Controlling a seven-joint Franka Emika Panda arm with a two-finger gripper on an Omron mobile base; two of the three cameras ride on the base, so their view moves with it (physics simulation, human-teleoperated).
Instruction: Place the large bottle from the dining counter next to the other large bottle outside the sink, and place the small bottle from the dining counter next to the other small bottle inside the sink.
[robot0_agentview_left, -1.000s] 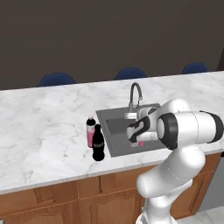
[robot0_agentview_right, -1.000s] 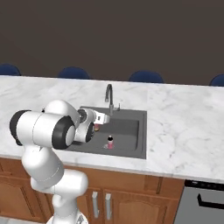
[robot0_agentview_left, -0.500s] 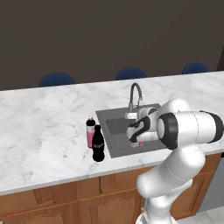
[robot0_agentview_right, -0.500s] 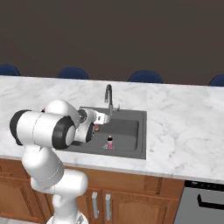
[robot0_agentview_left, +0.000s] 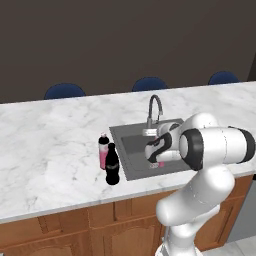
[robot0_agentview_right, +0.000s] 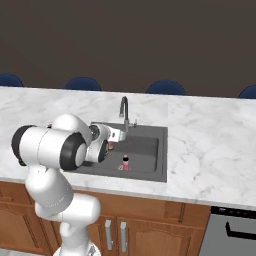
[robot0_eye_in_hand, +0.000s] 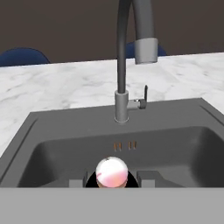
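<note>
- We are holding the gripper (robot0_eye_in_hand: 112, 180) low over the sink (robot0_agentview_left: 125, 135), its jaws clamped on the small bottle (robot0_eye_in_hand: 112, 172), whose pale cap is showing between the fingertips in the hand view.
- The small bottle is standing upright in our grasp, long axis vertical, cap pointing up toward the hand.
- The other small bottle (robot0_agentview_right: 125, 162) is standing upright on the basin floor, toward the near wall and well apart from the right wall.
- The faucet (robot0_eye_in_hand: 127, 57) is rising from the far rim, its spout arching above and beyond the held bottle; the basin's far wall is lying open ahead.
- The black bottle (robot0_agentview_left: 112, 165) is standing upright on the dining counter (robot0_agentview_left: 50, 140) just left of the sink's edge, touching or nearly touching the pink bottle (robot0_agentview_left: 103, 151) behind it.
- Bare marble is stretching away to the left and right of the basin.
</note>
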